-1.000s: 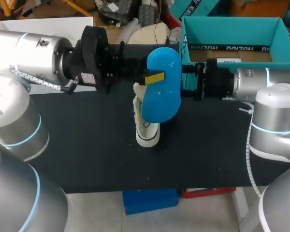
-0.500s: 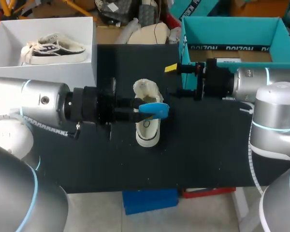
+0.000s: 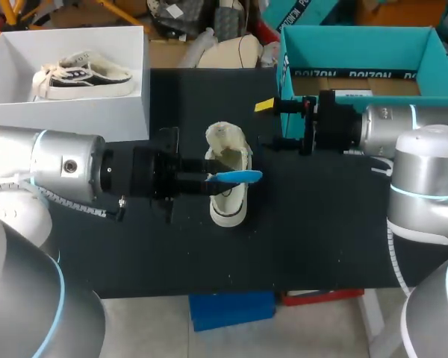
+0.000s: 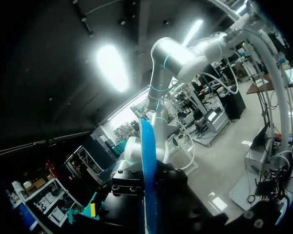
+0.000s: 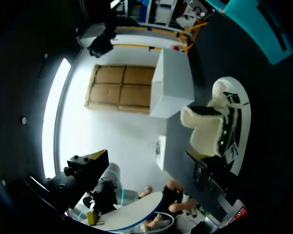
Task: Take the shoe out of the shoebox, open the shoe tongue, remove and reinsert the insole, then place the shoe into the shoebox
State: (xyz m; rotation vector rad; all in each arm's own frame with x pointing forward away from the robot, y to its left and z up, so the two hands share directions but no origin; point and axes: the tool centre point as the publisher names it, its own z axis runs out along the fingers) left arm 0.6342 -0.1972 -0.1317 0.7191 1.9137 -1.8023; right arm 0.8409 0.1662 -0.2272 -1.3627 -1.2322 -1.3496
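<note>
The white shoe stands on the black table with its fluffy tongue pulled up. My left gripper comes in from the left, shut on the blue insole, which it holds edge-on well above the shoe's opening. The left wrist view has the insole as a thin blue blade straight ahead. My right gripper hangs open beside the teal shoebox, to the right of the shoe and apart from it. From the right wrist the shoe lies ahead, past one yellow-tipped finger.
A white box at the back left holds another shoe, white with black. The teal shoebox stands open at the back right. Bare black table lies in front of the shoe.
My left arm has dropped and turned the insole from upright and broadside, high above the shoe, to edge-on, still well above the shoe's opening. The right arm has kept still.
</note>
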